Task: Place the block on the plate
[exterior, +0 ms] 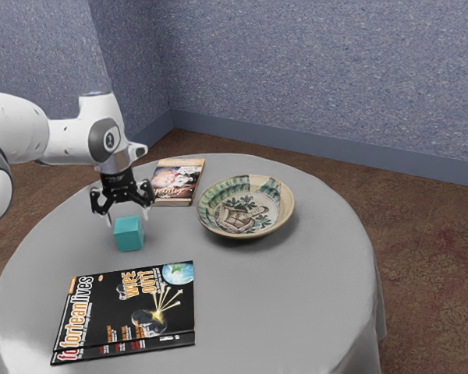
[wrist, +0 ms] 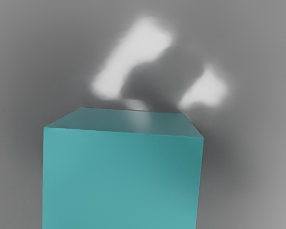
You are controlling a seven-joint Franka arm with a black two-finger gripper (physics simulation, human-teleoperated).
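1. Teal block (exterior: pixel 128 236): set upright on the grey-clothed worktop (exterior: pixel 257 312), beneath the arm's hand and off the plate (exterior: pixel 246 212). Clock directions are read in the exterior view, from the block.
2. Jaws: held wide, pointed downward, with one finger seen at either side of the block's top; no grip on it is shown.
3. Arm (exterior: pixel 66 136): white, brought in from 10 o'clock, its hand placed over the block.
4. Plate: round, with a raised rim and a green, cream and brown pattern; found between 2 and 3 o'clock, well apart from the block.
5. Book (exterior: pixel 175 183): laid flat between 1 and 2 o'clock, near the plate.
6. Magazine (exterior: pixel 101 308): black-covered, laid flat at 6 o'clock.
7. Wrist view: the block's top and one side face are shown close up, with blurred pale patches seen beyond it.
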